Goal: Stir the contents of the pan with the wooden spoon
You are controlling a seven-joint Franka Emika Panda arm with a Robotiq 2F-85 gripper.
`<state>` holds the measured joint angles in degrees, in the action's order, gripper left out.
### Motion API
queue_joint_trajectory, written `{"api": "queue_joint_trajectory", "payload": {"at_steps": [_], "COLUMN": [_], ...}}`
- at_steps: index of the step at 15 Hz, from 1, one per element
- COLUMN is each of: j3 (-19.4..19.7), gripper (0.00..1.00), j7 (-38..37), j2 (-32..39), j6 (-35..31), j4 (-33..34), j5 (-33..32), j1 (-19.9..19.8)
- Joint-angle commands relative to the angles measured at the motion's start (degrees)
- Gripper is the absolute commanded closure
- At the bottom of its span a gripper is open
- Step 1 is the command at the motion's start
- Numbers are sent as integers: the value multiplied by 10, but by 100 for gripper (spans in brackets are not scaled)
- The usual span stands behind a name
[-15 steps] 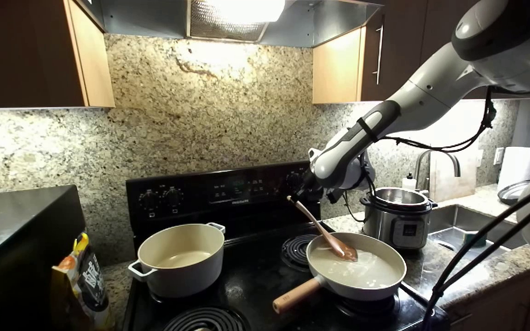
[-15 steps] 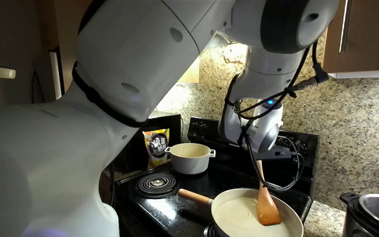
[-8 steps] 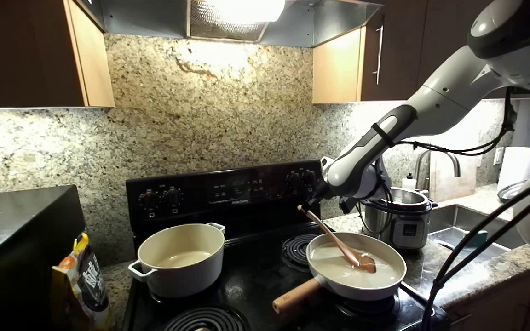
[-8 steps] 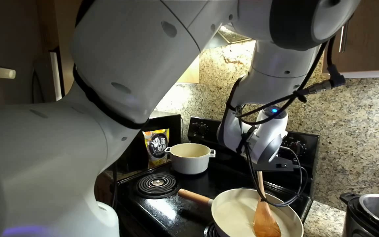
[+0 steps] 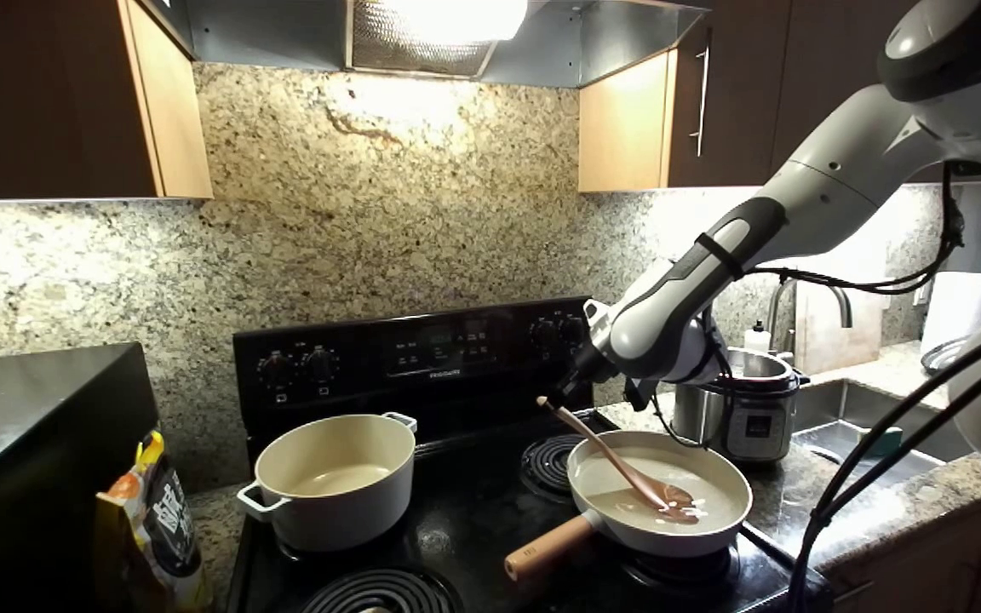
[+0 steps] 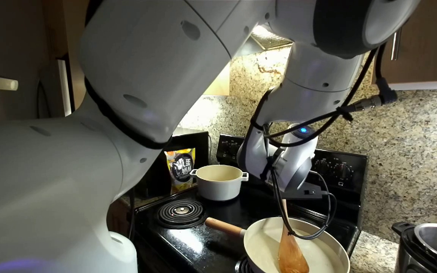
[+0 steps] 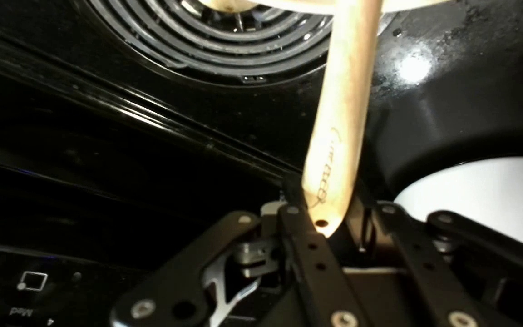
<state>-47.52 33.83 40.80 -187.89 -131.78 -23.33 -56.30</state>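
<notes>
The cream pan sits on a front burner, its pale wooden handle pointing out; it also shows in an exterior view. Pale creamy contents cover its bottom. The wooden spoon leans in the pan, tilted, its bowl resting in the contents. My gripper is above and behind the pan. In the wrist view my gripper is shut on the end of the spoon's handle; the spoon's bowl is out of that view, and only the pan's rim shows at the top.
A cream two-handled pot stands on the stove, and its side shows in the wrist view. A steel pot is on the counter beside the pan. Arm cables hang over the pan. The stove's control panel rises behind the gripper.
My gripper has lowered with the spoon. In the exterior views the spoon's bowl has swept through the contents toward the pan's near side, then toward the pan's handle side. The pan has stayed put.
</notes>
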Motion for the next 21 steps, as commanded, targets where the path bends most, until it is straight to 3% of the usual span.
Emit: {"api": "queue_joint_trajectory", "payload": {"at_steps": [1,6,12,16,21], "j3": [-23,-3,23,24,-1], "gripper": [90,90,90,90,90], "j7": [6,-17,-4,-1,11], "j2": [1,-12,-11,-3,18], "j6": [0,15,63,89,108], "j4": [-10,17,103,146,153], "j5": [-9,-34,-16,-17,-16], "j1": [-6,48,117,116,69]}}
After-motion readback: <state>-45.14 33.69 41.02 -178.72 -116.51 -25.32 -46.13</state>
